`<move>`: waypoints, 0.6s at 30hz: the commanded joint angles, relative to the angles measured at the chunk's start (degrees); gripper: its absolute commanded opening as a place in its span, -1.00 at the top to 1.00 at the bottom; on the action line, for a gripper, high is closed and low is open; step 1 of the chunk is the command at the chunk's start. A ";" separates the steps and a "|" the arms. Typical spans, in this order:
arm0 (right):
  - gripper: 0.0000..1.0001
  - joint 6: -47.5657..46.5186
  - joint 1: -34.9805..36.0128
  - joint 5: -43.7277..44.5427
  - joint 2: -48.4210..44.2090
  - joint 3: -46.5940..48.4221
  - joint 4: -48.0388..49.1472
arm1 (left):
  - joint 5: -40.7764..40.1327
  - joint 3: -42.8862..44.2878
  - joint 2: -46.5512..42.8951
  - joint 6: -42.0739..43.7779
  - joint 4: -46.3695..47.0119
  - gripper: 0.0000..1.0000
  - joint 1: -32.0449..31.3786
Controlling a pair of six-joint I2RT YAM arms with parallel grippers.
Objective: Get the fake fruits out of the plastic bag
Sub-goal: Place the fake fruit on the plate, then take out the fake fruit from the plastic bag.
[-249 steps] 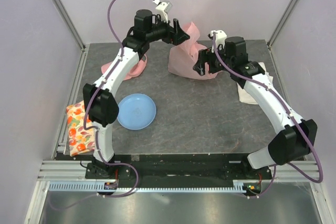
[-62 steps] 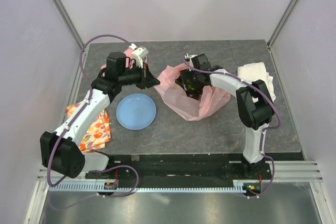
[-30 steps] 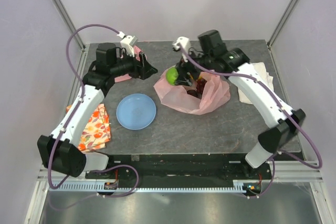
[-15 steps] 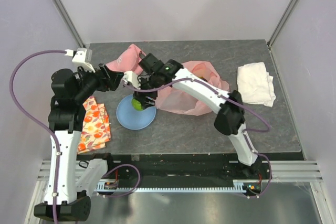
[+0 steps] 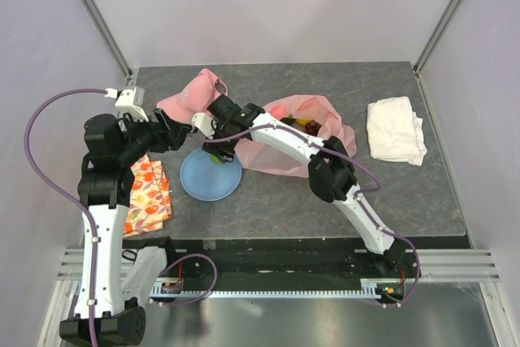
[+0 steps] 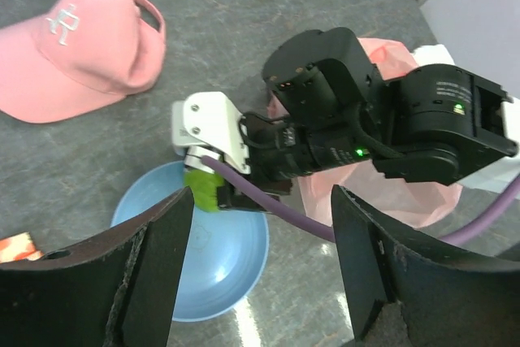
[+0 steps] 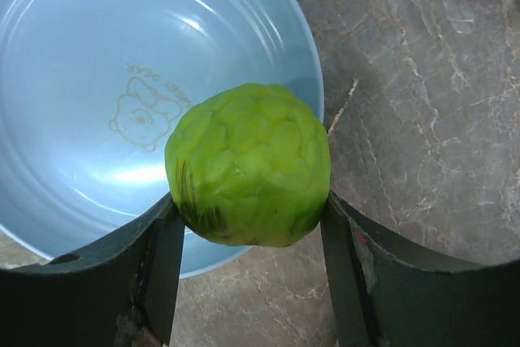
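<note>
My right gripper (image 5: 216, 152) is shut on the green round fruit (image 5: 214, 158) and holds it over the far edge of the blue plate (image 5: 203, 186). The right wrist view shows the bumpy green fruit (image 7: 248, 164) clamped between both fingers of my right gripper (image 7: 248, 213), just above the plate's rim (image 7: 97, 54). The translucent pink plastic bag (image 5: 280, 148) lies right of the plate, with a yellow and a red fruit (image 5: 309, 125) showing in its mouth. My left gripper (image 5: 175, 132) is open and empty, left of the plate. The left wrist view shows my left gripper (image 6: 264, 282), the fruit (image 6: 199, 190) and the bag (image 6: 402, 194).
A pink cap (image 5: 192, 97) lies behind the plate. A floral cloth (image 5: 145, 193) lies at the left edge under the left arm. A folded white cloth (image 5: 396, 129) lies at the right. The right arm stretches across the bag.
My right gripper lifted the green fruit out of the bag and carried it left over the blue plate. My left arm drew back to the left, away from the bag.
</note>
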 commanded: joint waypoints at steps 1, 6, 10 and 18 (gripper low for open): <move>-0.49 1.83 0.35 1.28 -0.79 2.41 2.59 | 5.16 0.73 1.91 -4.28 2.66 -0.51 0.39; -0.83 3.59 0.43 -4.35 -7.36 3.03 -2.15 | 4.99 0.46 4.21 -4.28 4.50 -0.53 0.47; -0.89 3.85 -0.53 -8.92 -18.43 -3.54 -4.97 | 4.99 0.37 5.08 -3.23 6.79 -0.56 0.39; -0.68 5.08 -10.63 -11.57 -40.24 -15.23 -0.67 | 18.34 -1.03 9.03 6.41 9.43 -0.58 -4.77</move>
